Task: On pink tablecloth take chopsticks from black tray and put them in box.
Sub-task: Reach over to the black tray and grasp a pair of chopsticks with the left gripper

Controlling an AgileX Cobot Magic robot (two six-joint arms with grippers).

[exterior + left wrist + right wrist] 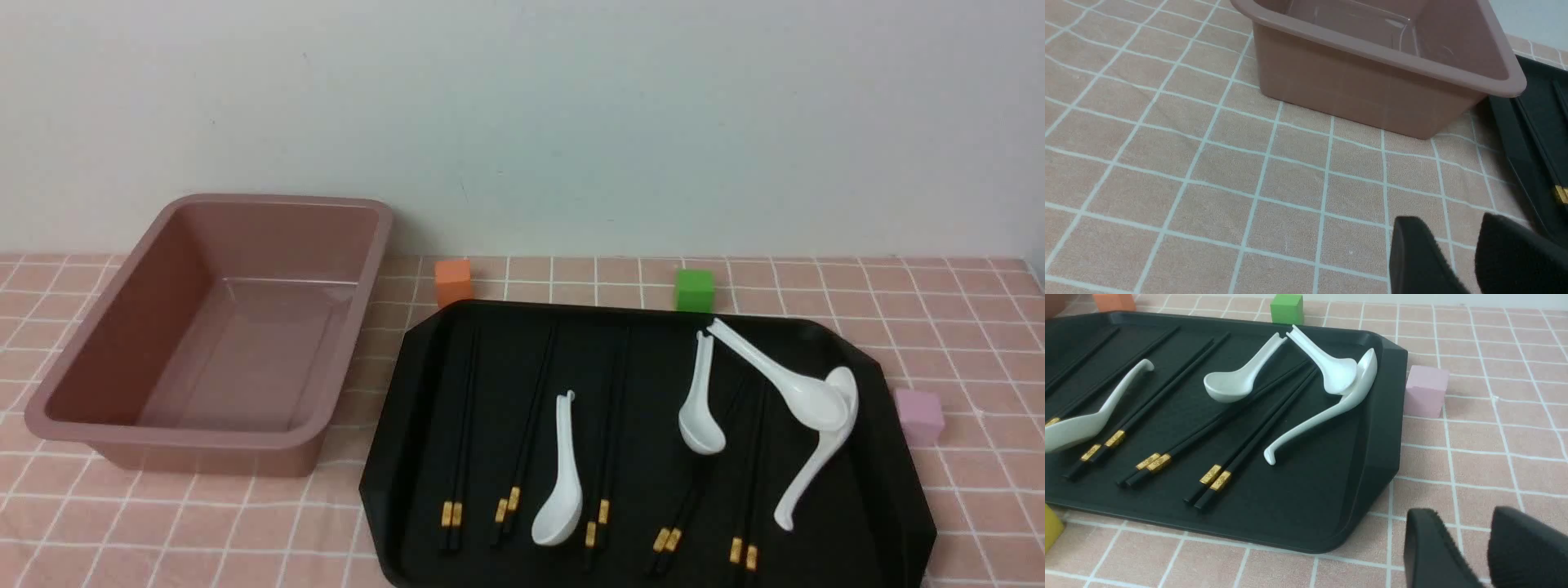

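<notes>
The pink tablecloth [204, 523] covers the table. The dusty-rose box [163, 278] stands empty at the left. The black tray [865, 506] lies to its right and holds several pairs of black chopsticks [461, 425] with gold bands. Neither gripper shows in the front view. In the left wrist view my left gripper [1449, 228] is open and empty over the cloth [1208, 171], near the box [1363, 90] and the tray's edge [1527, 134]. In the right wrist view my right gripper [1459, 516] is open and empty over the cloth beside the tray [1306, 506], apart from the chopsticks [1249, 445].
Several white spoons [559, 482] lie among the chopsticks on the tray; two overlap at its right. An orange cube [454, 282] and a green cube [695, 289] sit behind the tray, a pale pink cube [919, 415] right of it. A yellow block [1051, 531] is at its near edge.
</notes>
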